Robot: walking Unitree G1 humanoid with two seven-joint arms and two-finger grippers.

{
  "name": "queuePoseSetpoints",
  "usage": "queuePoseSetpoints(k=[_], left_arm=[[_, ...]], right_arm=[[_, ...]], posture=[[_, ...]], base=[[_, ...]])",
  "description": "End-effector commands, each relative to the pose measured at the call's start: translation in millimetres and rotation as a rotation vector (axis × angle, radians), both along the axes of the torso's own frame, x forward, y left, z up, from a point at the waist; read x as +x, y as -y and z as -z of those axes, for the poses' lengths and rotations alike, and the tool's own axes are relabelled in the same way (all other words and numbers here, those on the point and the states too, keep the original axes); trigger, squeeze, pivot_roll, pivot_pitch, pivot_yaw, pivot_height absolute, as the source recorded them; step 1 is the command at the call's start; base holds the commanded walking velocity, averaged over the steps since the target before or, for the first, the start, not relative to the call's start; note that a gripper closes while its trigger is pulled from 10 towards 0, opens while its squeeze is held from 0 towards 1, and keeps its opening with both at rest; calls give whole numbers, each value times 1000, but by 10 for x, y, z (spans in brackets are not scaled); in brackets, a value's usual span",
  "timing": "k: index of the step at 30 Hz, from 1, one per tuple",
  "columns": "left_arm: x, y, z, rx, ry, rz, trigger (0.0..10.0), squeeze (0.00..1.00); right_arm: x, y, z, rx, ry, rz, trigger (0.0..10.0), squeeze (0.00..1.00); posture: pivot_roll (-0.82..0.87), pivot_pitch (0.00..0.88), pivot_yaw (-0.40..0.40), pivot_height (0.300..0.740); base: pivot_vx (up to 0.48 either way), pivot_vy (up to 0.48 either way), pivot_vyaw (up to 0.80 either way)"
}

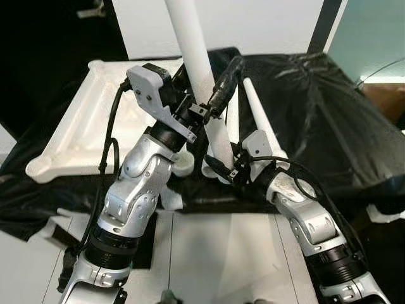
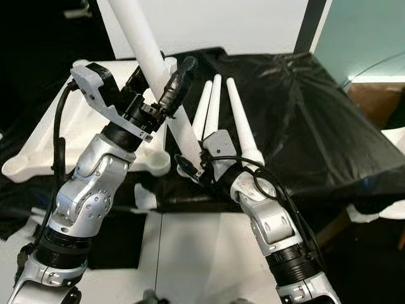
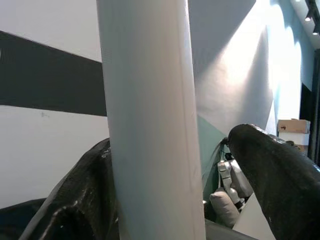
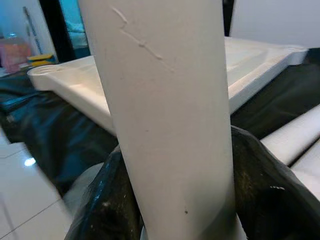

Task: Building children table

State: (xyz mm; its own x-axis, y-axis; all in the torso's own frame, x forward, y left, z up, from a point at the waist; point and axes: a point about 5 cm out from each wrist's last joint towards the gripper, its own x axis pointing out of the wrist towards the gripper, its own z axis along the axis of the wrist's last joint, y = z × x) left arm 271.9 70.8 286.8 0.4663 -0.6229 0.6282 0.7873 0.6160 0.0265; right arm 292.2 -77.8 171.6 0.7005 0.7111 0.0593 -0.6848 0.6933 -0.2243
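I read this as early in the build: the white tabletop [image 1: 82, 126] lies upside down on the black sheet [image 1: 329, 120], and I can see one table leg [image 1: 197, 69] held in the air to the right of its near corner socket [image 1: 183, 166], while three more spare legs [image 2: 218, 107] lie side by side on the sheet just beyond, not yet fitted. So I judge one leg is being carried, not yet seated, and the rest are left to do. My left hand [image 1: 204, 104] is open around the leg partway up, its black fingers [image 3: 280, 170] on either side of the white tube, not gripping it. My right hand [image 1: 221, 170] is clamped on the same leg low down near its foot, right beside the socket, fingers [image 4: 270, 190] wrapped against it on both sides. The leg leans, its top tilted toward my left and away from me, rising out of the head views.
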Motion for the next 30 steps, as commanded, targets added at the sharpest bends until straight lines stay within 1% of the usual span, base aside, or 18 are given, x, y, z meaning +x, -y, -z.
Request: queuePoseSetpoints(k=[1,4,5,10,11,12,14,17,18,20,21,22,23,25,26,28,29,30], left_arm=[[-77,27,-33,57,100,125,10000,0],[-54,-16,-30,38,86,105,10000,0],[-31,-81,-21,18,69,86,10000,0],[-27,-151,8,16,67,69,10000,0],[-27,-128,32,46,70,63,10000,0],[-27,-128,32,46,70,63,10000,0],[-8,-13,86,128,98,25,10000,0],[20,29,126,152,90,-1,10000,0],[68,32,186,164,66,-43,10000,0],[68,32,186,164,66,-43,10000,0],[116,14,248,164,34,-82,10000,0],[116,14,248,164,34,-82,10000,0],[256,-96,428,155,-63,-193,10000,0],[256,-96,428,155,-63,-193,10000,0],[376,-227,631,156,-159,-306,10000,0],[376,-227,631,156,-159,-306,10000,0],[462,-381,831,163,-254,-424,10000,0],[499,-504,965,177,-310,-516,10000,0]], right_arm=[[5,11,-47,16,25,8,0,0],[36,47,-52,19,27,43,0,0],[84,108,-74,26,37,98,0,0],[156,199,-113,40,55,178,0,0],[174,217,-111,39,56,197,0,0],[174,217,-111,39,56,197,0,0],[206,238,-81,44,42,238,0,0],[235,270,-75,54,40,284,0,0],[260,313,-88,81,42,335,0,0],[260,313,-88,81,42,335,0,0],[276,351,-102,103,46,378,0,0],[276,351,-102,103,46,378,0,0],[291,436,-172,135,92,461,0,0],[291,436,-172,135,92,461,0,0],[300,532,-253,169,142,545,0,0],[300,532,-253,169,142,545,0,0],[297,624,-343,198,194,613,0,0],[280,682,-420,214,240,657,0,0]], posture=[[-70,0,34,740],[-70,0,34,740],[-68,0,33,740],[-64,0,30,740],[-57,0,27,740],[-57,0,27,740],[-53,0,33,740],[-56,0,38,740],[-58,0,41,740],[-58,0,41,740],[-58,0,42,740],[-58,0,42,740],[-64,0,47,740],[-64,0,47,740],[-67,0,48,740],[-67,0,48,740],[-72,0,50,740],[-75,0,51,740]], base=[[0,0,0],[0,0,0],[0,0,0],[0,0,0],[0,0,0],[0,0,0],[0,0,0],[0,0,0],[0,0,0],[0,0,0],[0,0,0],[0,0,0],[0,0,0],[0,0,0],[0,0,0],[0,0,0],[0,0,0],[0,0,0]])
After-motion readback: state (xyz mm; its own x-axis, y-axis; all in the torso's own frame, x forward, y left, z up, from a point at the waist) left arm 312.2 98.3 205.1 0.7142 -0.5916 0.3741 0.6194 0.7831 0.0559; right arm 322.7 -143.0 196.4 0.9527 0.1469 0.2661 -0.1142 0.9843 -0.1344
